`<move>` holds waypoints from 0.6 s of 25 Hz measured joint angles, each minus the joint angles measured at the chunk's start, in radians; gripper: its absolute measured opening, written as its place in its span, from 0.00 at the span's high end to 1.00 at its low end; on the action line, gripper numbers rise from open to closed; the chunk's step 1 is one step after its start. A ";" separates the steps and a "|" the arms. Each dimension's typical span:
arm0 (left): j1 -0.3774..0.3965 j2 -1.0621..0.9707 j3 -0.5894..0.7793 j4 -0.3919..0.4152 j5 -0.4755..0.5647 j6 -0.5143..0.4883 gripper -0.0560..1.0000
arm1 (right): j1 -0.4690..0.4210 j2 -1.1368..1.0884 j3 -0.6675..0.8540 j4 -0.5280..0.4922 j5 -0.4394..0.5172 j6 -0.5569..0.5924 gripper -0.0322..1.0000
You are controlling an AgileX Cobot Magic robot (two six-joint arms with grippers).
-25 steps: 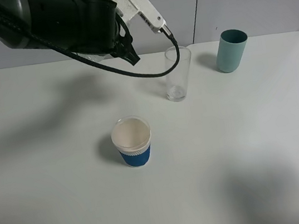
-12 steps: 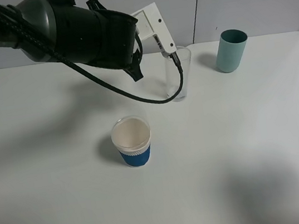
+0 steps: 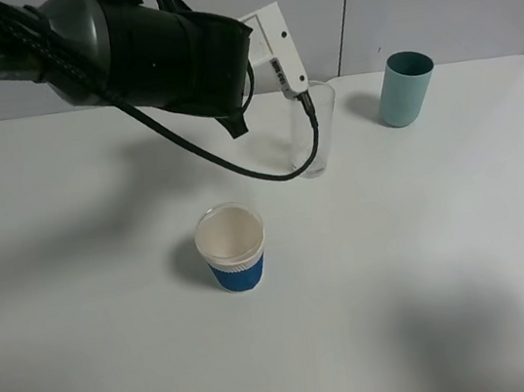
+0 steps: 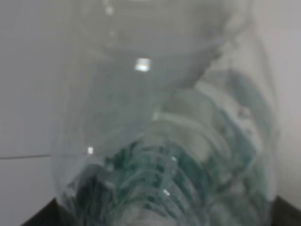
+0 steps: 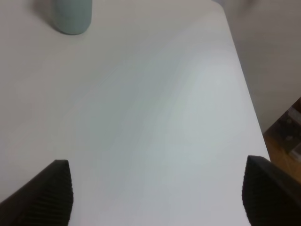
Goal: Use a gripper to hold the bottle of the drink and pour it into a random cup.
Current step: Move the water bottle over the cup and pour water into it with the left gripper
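White counter (image 3: pixel 429 260), grey wall behind. Left fingers (image 4: pixel 288 213) clamped on the green-labelled bottle (image 4: pixel 164 155), which sits just beside the rim of the tall clear glass (image 3: pixel 315 134). Grasp done; pour seemingly left, glass looks empty. Right fingers (image 5: pixel 51 193) apart, holding nothing. Paper cup (image 3: pixel 232 248) and teal tumbler (image 3: pixel 406 88) well apart from left fingers; nothing blocks.

Views set by the teal tumbler (image 3: pixel 405 88)
The teal tumbler (image 5: pixel 71 16) is shared by the high view, angled down from the opposite table edge, and the distant right wrist view; the left wrist view is filled by the bottle (image 4: pixel 164 141), very near.
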 joint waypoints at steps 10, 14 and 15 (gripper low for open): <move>-0.028 0.095 -0.137 -0.001 -0.062 0.135 0.47 | 0.000 0.000 0.000 0.000 0.000 0.000 0.25; -0.029 0.107 -0.142 -0.002 -0.066 0.160 0.47 | 0.000 0.000 0.000 0.000 0.000 0.000 0.25; -0.029 0.109 -0.143 -0.002 -0.072 0.168 0.47 | 0.000 0.000 0.000 0.000 0.000 0.000 0.25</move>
